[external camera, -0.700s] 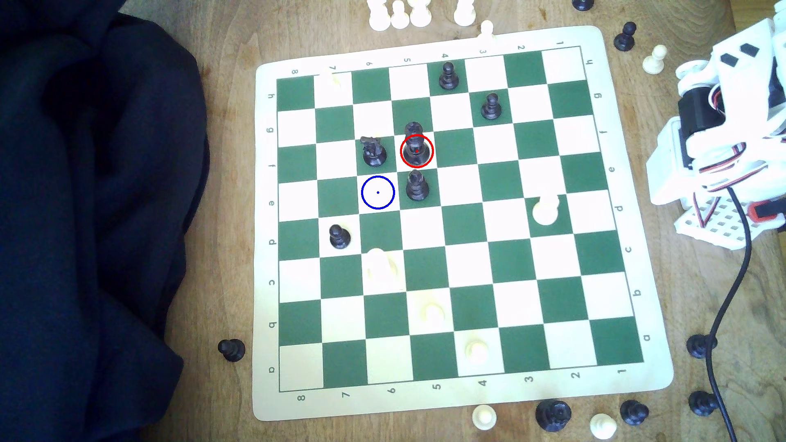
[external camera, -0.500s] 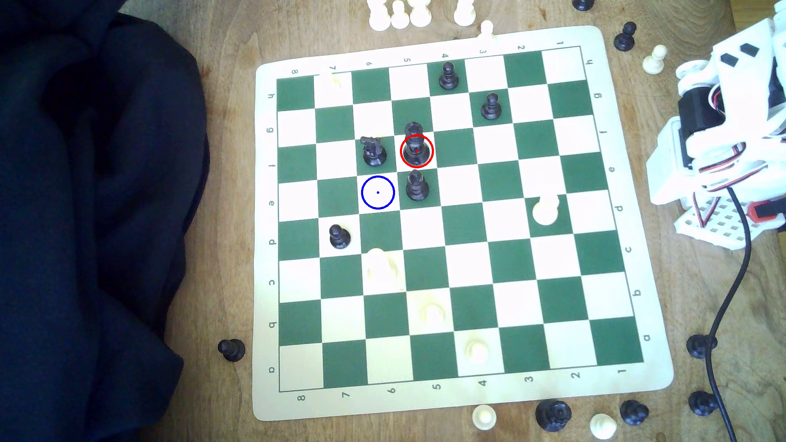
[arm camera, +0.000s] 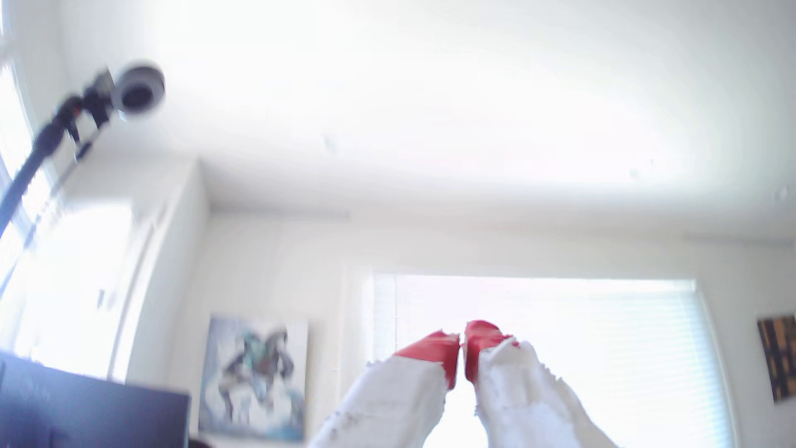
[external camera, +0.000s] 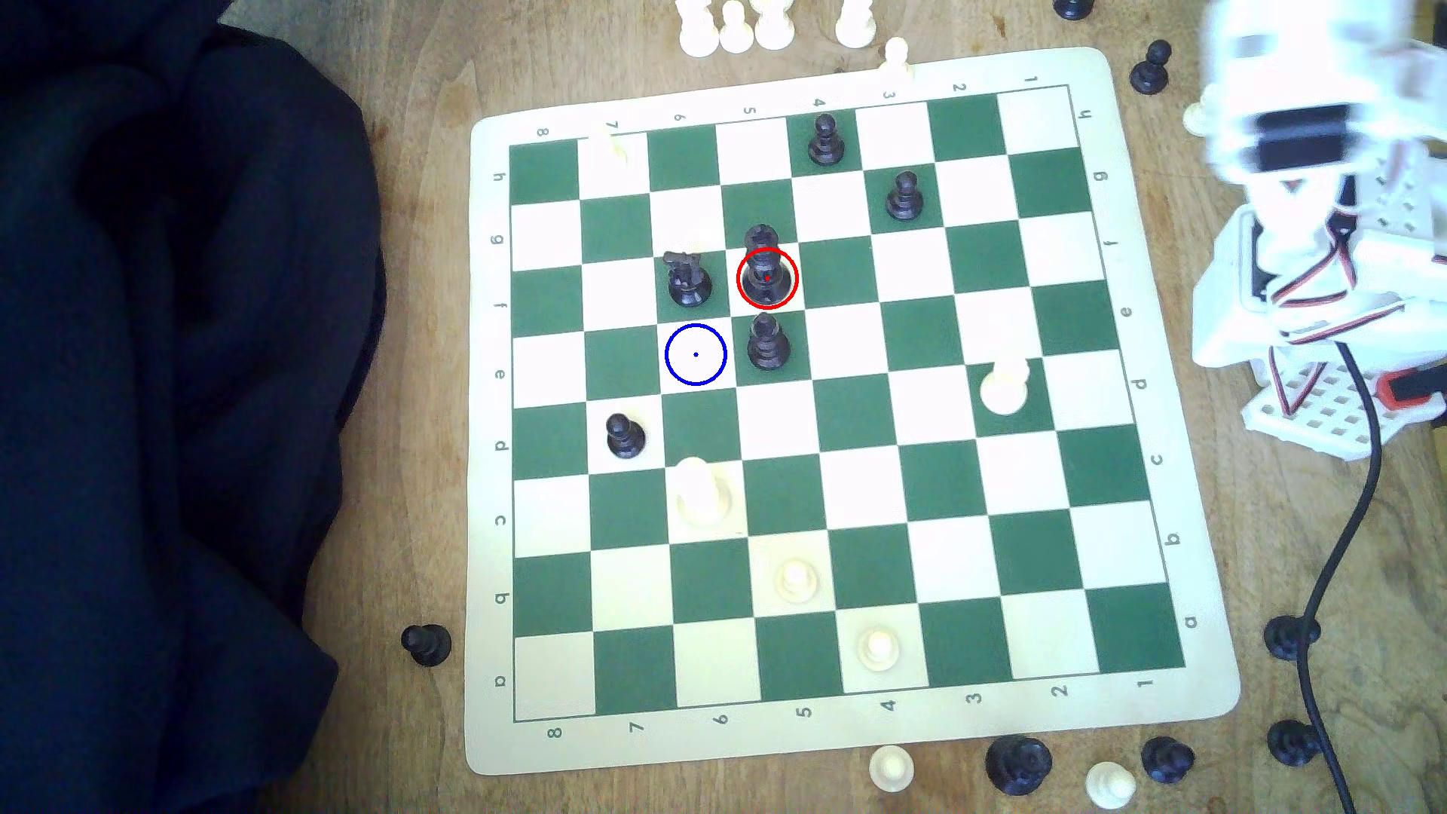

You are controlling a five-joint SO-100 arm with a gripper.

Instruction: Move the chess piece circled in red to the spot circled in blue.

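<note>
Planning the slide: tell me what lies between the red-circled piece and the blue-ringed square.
Nothing: in the exterior view the chess piece and the spot sit on diagonally touching squares.

White ceiling (arm camera: pixel 430 107) and white walls (arm camera: pixel 275 275), overexposed. A bright window with slatted blinds (arm camera: pixel 603 336). A framed painting (arm camera: pixel 254 374) hangs on the wall beside it; possibly a second picture (arm camera: pixel 777 357), blurred. Wooden tabletop (external camera: pixel 415 501) in the exterior view; dark cloth (external camera: pixel 172 391) covers its left edge.

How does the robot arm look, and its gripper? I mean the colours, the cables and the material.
The arm is built of white plastic parts with black motor blocks and thin red, white and black wires; a thick black cable trails from it. The gripper has two white, rough-edged fingers with red-covered tips.
</note>
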